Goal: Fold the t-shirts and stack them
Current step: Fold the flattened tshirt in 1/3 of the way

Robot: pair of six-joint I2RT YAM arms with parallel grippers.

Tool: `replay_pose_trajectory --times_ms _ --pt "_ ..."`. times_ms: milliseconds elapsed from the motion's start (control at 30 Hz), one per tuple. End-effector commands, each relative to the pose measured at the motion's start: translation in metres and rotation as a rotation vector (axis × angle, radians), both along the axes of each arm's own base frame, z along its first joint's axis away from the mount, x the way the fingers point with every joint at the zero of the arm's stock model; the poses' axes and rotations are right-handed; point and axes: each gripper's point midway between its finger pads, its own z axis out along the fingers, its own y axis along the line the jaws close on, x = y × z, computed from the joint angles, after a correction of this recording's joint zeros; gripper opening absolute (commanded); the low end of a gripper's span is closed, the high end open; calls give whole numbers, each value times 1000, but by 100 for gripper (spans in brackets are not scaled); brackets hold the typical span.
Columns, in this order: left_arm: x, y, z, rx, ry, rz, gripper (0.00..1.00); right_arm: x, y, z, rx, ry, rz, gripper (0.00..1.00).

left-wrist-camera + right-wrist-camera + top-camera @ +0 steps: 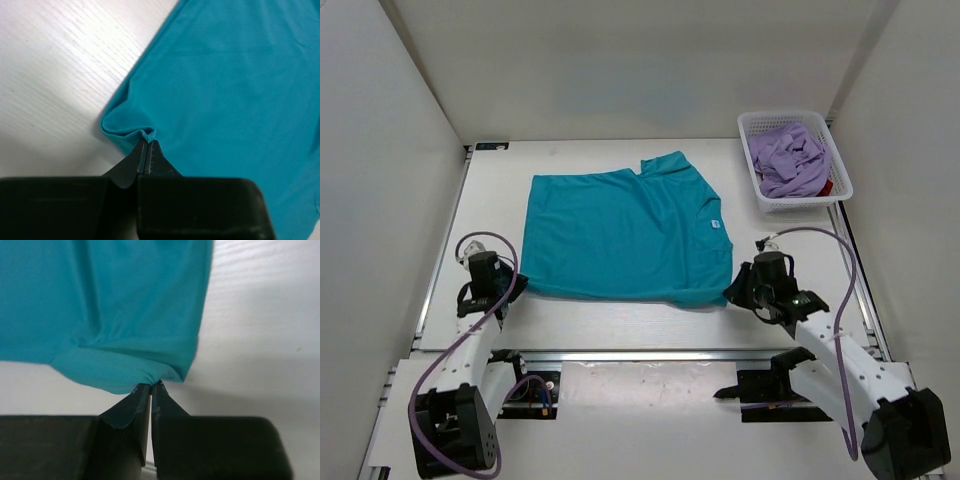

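While both arms sit at the near edge of the spread cloth, the teal t-shirt lies flat on the tabletop, stretching away from them toward the far side. Its long axis runs left to right, with the neck label toward the right and the hem toward the left, so its near edge spans the gap between the two arms. The left end effector is closed with its jaws pressed together on the near-left corner, and the left wrist view shows a small pucker of teal fabric pinched at the tips. The right end effector is likewise closed tight on the near-right corner, with a bunched fold of cloth gathered at its tips. Each arm is nearest its own corner, and neither reaches the far edge. The coming move likely depends on this: the rest of the shirt lies beyond both grips, so carrying the two corners away from the bases together should lay the near half over the far half. By count there are three shirts. One is the teal one here. One lavender t-shirt is heaped in the single white mesh basket at the far right, well apart. One dark red t-shirt shows only as a sliver under the lavender.
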Motion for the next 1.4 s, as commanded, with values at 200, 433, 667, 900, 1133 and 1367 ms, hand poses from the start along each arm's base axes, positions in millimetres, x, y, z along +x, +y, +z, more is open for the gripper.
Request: replay_pose_trajectory --times_ms 200,433,667,900,1133,1367 --pt "29 -10 65 -78 -138 -56 0 0 5 36 122 -50 -33 0" --pt "57 8 70 -99 -162 21 0 83 14 69 40 -102 19 0" --pt "89 6 51 -119 -103 38 0 164 25 85 -18 -119 68 0" --pt "123 7 35 -118 -57 41 0 225 30 63 -35 -56 87 0" --pt "139 12 10 -175 3 30 38 258 24 44 7 -44 63 14" --pt "108 14 31 -90 -44 52 48 228 25 70 46 -145 23 46"
